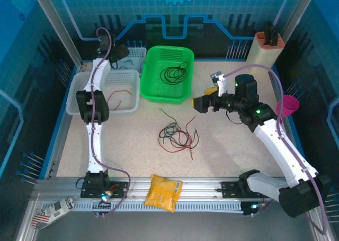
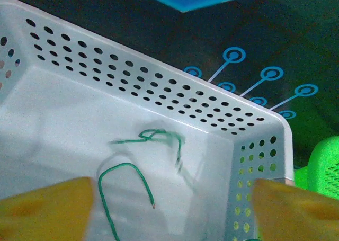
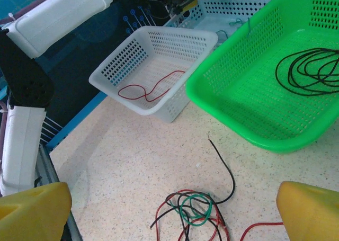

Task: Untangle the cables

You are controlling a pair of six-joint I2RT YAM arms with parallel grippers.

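A knot of red, green and black cables (image 1: 177, 135) lies mid-table; in the right wrist view the same cables (image 3: 193, 214) sit between and beyond my yellow fingers (image 3: 32, 209). My right gripper (image 1: 200, 104) hovers open to the right of the knot, empty (image 3: 172, 220). My left gripper (image 1: 121, 51) hangs open over the small white basket (image 1: 139, 54) at the back, and its fingers (image 2: 47, 209) stand wide apart above green wires (image 2: 127, 180) on the basket floor (image 2: 63, 124). A black cable (image 1: 175, 73) lies in the green basket (image 1: 153, 90). A red wire (image 1: 119, 99) lies in the large white basket (image 1: 77, 100).
A yellow bag (image 1: 163, 192) rests on the front rail, with a printed packet (image 1: 55, 208) at the front left. A pink cup (image 1: 287, 106) stands at the right edge and a beige holder (image 1: 269, 47) at the back right. The three baskets crowd the back left.
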